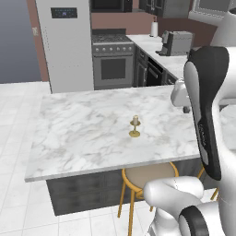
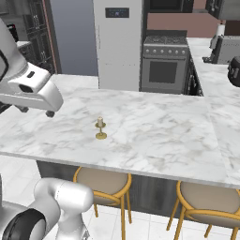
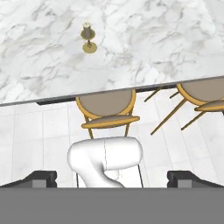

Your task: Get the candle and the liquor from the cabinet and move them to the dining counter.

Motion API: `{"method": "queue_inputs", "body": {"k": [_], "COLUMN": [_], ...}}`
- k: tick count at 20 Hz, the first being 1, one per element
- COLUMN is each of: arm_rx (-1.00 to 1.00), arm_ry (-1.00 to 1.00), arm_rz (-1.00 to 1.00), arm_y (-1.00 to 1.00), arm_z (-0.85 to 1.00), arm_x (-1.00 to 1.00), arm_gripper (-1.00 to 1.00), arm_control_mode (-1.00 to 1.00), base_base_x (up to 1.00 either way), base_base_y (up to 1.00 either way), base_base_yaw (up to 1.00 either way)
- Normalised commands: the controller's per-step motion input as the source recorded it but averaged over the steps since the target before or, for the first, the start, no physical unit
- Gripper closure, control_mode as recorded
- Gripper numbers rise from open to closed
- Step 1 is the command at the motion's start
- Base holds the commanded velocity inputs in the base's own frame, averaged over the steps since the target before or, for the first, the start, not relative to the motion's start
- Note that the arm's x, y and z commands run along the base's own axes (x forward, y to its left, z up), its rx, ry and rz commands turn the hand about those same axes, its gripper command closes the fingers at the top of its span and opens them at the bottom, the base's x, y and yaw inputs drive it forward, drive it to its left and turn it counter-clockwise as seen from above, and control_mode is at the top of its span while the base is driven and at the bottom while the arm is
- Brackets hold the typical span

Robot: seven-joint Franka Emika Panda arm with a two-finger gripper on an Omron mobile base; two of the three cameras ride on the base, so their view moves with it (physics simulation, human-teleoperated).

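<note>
Jaws wide apart, empty, above the stool (image 3: 107, 105); candle (image 3: 88, 37) on dining counter (image 3: 153, 39).

1 candle (image 1: 134, 121) is seen on 1 dining counter (image 1: 83, 133); 2 stools (image 2: 103, 182) are counted beneath it.

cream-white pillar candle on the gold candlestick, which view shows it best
The right base view: the cream-white pillar candle on its gold candlestick stands upright on the white marble counter, seen side-on. The left base view shows it similarly; the hand view sees it from above.
</note>
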Motion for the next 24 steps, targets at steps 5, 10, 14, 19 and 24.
{"method": "queue_inputs", "body": {"k": [5,10,14,19,24], "arm_rx": [0.02,0.01,0.01,0.00,0.00], "arm_ry": [0.04,0.02,0.00,0.00,0.00], "arm_rz": [0.04,0.12,0.11,0.03,0.00], "arm_y": [0.00,-0.08,-0.01,0.00,0.00], "arm_z": [-0.04,-0.06,-0.24,-0.33,-0.25], "arm_x": [-0.33,-0.10,0.00,0.00,0.00], "arm_gripper": [-1.00,-1.00,-1.00,-1.00,-1.00], "arm_control_mode": [-1.00,-1.00,-1.00,-1.00,-1.00], "base_base_x": [0.00,0.00,0.00,0.00,0.00], "base_base_y": [0.00,0.00,0.00,0.00,0.00], "base_base_yaw": [0.00,0.00,0.00,0.00,0.00]}}
